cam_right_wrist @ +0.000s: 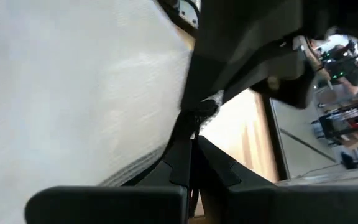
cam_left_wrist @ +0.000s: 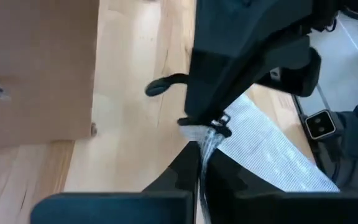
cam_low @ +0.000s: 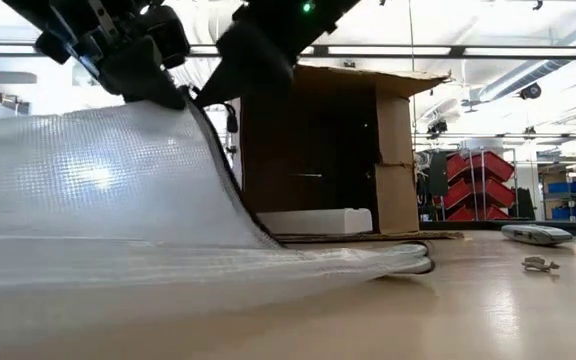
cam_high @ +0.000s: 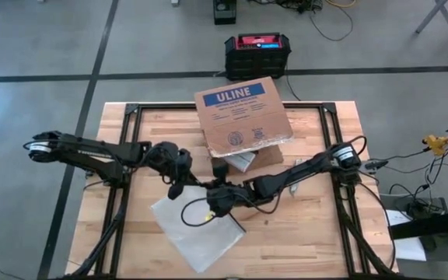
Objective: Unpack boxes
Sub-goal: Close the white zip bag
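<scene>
Cardboard box point(cam_high: 242, 115): brown, blue "ULINE" label and black print on the face turned up; stands at the middle of the table's far edge, its opening toward the table's centre. From the low view, the inside is dark, and a pale flat item point(cam_low: 313, 221) lies on the lowered flap at its mouth.

Table point(cam_high: 317, 233): light wood top, black frame.

Plastic bag point(cam_high: 195, 227): clear, with a woven look; lies near the table's near edge, a little left of centre, one corner lifted off the wood.

Left claw point(cam_high: 176, 187): at the table's middle, fingers pressed together on the raised edge of the bag.

Right claw point(cam_high: 211, 208): just beside the left one, fingers likewise closed on the same bag edge; the two claws meet over it.

Black-and-red case point(cam_high: 258, 51): on the floor beyond the table's far edge, behind the box.

Small loose items point(cam_low: 538, 236): on the tabletop, seen from the low view to the right of the box; kind cannot be told.
</scene>
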Controlling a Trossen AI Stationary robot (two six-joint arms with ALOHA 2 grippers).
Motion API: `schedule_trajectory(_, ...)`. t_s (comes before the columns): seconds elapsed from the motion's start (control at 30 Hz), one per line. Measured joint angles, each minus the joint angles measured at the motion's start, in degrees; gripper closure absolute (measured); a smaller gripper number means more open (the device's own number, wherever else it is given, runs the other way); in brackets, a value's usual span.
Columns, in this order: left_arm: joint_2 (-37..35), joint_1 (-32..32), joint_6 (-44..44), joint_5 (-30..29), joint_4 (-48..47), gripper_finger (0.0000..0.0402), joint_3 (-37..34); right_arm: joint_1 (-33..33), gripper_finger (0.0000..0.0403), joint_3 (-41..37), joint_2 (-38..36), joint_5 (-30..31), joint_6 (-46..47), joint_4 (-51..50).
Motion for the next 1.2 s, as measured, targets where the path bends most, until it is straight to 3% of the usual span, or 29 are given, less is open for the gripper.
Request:
schedule_trajectory(0.57, -1.0, -1.9, -0.4, 0.1, -5.9, 0.0402, 7.5, 2.2, 0.0403, -0.3, -0.8, -0.2, 13.6, -6.3)
schedule_trajectory(0.73, -1.6, -1.9, 0.6, -1.0, -8.8, 0.0401, 11.0, 3.1, 0.0403, -1.6, -0.8, -4.0, 18.1, -6.7)
schedule_trajectory(0.87, -1.4, -1.9, 1.7, -3.8, -13.5, 0.0401, 13.3, 4.5, 0.0403, -1.7, -0.8, -4.2, 18.1, -6.4)
schedule_trajectory(1.2, 1.0, -3.1, 1.1, -3.9, -10.0, 0.0401, 13.3, 5.4, 0.0403, -1.3, -1.1, -0.5, 11.9, -6.1)
